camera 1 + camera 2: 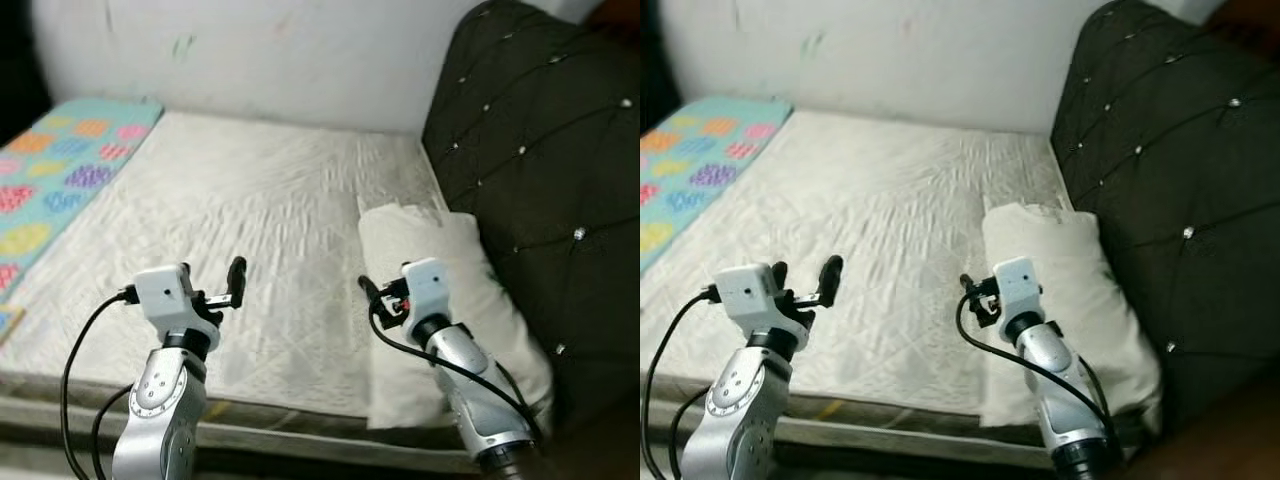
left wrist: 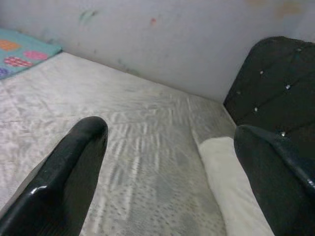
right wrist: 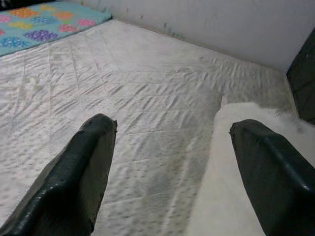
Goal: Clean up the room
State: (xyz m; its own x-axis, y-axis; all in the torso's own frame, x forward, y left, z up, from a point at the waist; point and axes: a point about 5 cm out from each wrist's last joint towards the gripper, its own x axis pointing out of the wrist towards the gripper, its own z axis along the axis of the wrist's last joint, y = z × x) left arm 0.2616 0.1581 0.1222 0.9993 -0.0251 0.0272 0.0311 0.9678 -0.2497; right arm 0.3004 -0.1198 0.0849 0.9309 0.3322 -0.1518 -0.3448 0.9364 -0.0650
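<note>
A white pillow (image 1: 470,270) lies on the right side of a white quilted mattress (image 1: 250,190), against the dark headboard. My left gripper (image 1: 212,285) hovers open over the mattress's near edge, left of the middle, and holds nothing. Beside the pillow's near left corner, my right gripper (image 1: 385,295) is raised and open, also holding nothing. In the right wrist view the pillow (image 3: 216,196) shows between the spread fingertips (image 3: 98,132). The left wrist view looks across the mattress (image 2: 147,147) to the pillow (image 2: 221,167).
A black tufted headboard (image 1: 540,150) stands along the right side. A turquoise blanket with coloured patches (image 1: 50,170) covers the far left of the bed. A white wall (image 1: 300,50) runs behind the bed. The mattress's front edge (image 1: 300,420) is just below my arms.
</note>
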